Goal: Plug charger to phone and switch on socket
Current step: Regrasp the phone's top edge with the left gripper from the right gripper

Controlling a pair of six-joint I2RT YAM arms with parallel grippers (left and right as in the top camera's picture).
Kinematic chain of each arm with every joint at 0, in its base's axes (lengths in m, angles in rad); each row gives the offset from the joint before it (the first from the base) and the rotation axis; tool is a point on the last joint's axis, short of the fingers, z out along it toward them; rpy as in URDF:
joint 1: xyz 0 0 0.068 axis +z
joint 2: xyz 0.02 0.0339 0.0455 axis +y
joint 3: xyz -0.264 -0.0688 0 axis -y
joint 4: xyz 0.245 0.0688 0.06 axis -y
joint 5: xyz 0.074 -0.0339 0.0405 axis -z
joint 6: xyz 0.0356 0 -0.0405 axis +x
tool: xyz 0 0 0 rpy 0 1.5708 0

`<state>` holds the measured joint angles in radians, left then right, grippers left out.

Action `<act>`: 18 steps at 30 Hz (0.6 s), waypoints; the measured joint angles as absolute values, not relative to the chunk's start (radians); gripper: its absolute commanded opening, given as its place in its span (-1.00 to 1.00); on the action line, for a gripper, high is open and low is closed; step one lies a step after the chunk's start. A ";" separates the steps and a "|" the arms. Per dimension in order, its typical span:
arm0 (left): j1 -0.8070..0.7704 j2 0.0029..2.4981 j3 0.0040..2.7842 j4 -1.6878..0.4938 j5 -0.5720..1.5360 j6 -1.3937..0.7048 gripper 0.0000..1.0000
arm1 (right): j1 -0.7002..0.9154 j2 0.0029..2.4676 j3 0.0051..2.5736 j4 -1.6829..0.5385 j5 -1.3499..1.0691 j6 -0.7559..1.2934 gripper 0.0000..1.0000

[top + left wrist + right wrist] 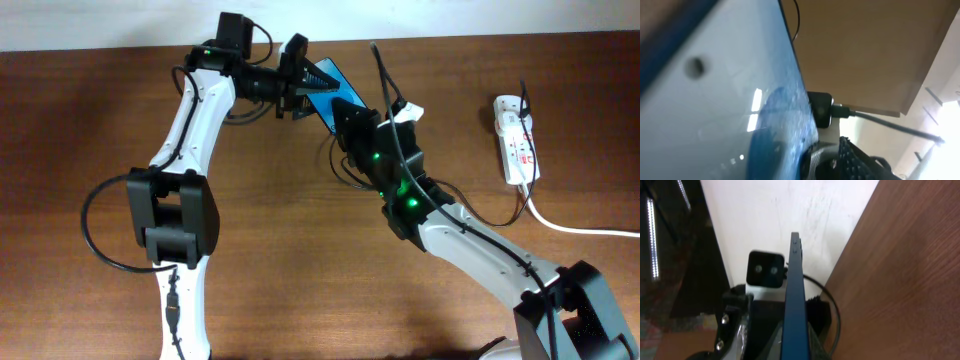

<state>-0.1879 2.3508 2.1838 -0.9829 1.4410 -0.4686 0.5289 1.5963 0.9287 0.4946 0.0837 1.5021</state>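
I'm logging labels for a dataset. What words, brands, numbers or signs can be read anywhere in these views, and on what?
No text is legible in any view.
power strip: red marks and tiny print, too small to read.
phone: the screen is blurred and seen at a steep slant, so nothing on it can be read.

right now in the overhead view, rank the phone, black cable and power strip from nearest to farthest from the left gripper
1. phone, at the left gripper, top centre
2. black cable, just right of the phone
3. power strip, far right
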 measured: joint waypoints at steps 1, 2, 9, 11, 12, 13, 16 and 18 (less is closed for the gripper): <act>-0.191 2.351 2.184 -0.983 1.441 -0.483 -0.17 | 0.534 1.599 0.929 0.498 0.099 1.504 -0.92; -0.191 2.351 2.184 -0.983 1.440 -0.491 -0.20 | 0.540 1.601 0.929 0.501 0.112 1.508 -0.92; -0.190 2.351 2.181 -0.974 1.401 -0.549 -0.43 | 0.577 1.605 0.931 0.507 0.186 1.518 -0.92; -0.190 2.351 2.180 -0.960 1.394 -0.579 -0.44 | 0.583 1.606 0.931 0.508 0.200 1.518 -0.92; -0.191 2.351 2.179 -0.952 1.393 -0.597 -0.45 | 0.586 1.606 0.931 0.508 0.210 1.519 -0.92; -0.192 2.351 2.178 -0.936 1.390 -0.614 -0.45 | 0.588 1.606 0.931 0.509 0.219 1.518 -0.92; -0.202 2.351 2.177 -0.867 1.384 -0.669 -0.46 | 0.594 1.606 0.932 0.513 0.256 1.520 -0.92; -0.211 2.351 2.177 -0.825 1.378 -0.702 -0.50 | 0.597 1.606 0.933 0.514 0.278 1.525 -0.92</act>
<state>-0.2108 2.3508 2.1765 -0.8249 1.3785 -0.7025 0.5972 1.6058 0.9333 0.5144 0.2779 1.5249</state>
